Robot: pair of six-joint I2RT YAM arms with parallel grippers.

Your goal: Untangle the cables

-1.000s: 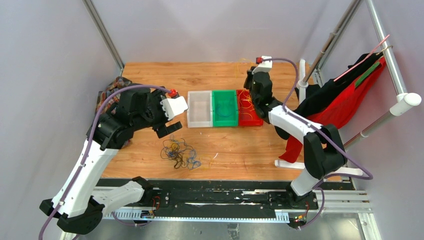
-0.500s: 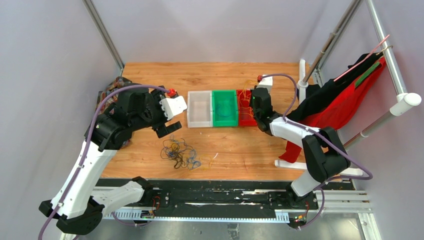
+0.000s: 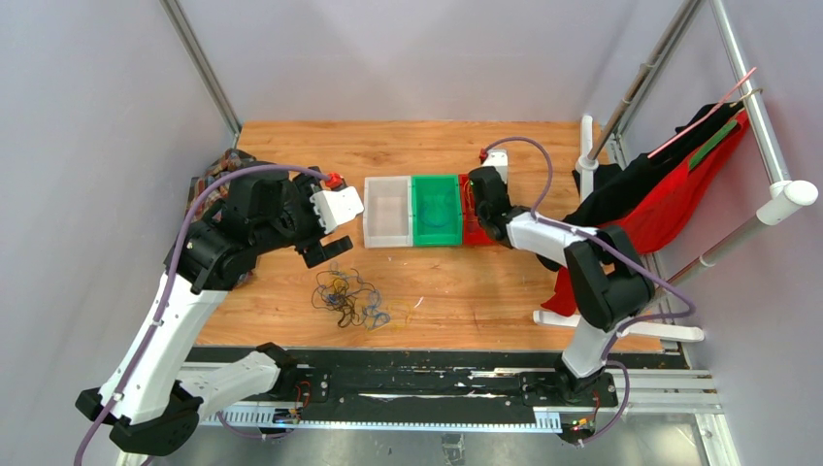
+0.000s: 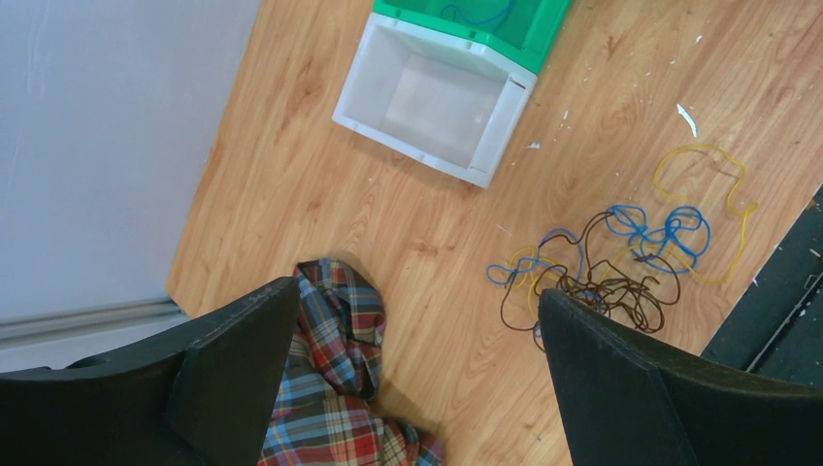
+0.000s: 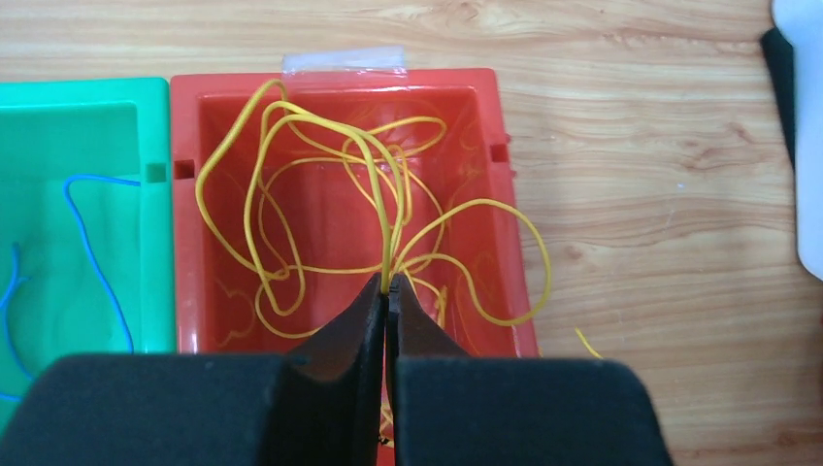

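Note:
A tangle of thin yellow, blue and dark cables (image 3: pixel 349 297) lies on the wooden table in front of the bins; it also shows in the left wrist view (image 4: pixel 621 262). My left gripper (image 4: pixel 417 379) is open and empty, held above the table behind the tangle. My right gripper (image 5: pixel 388 291) is shut on a yellow cable (image 5: pixel 374 175) over the red bin (image 5: pixel 189 252), which holds several yellow cable loops. One loop hangs over the bin's right wall. The green bin (image 5: pixel 146 126) holds a blue cable (image 5: pixel 92 243).
A white bin (image 3: pixel 387 212) stands left of the green bin (image 3: pixel 436 210) and red bin (image 3: pixel 482 231). A plaid cloth (image 4: pixel 335 388) lies at the table's left edge. Red and black garments (image 3: pixel 670 209) hang on a rack at the right.
My right gripper has come down from behind the red bin to low over it, still holding the yellow cable. The left arm has not moved.

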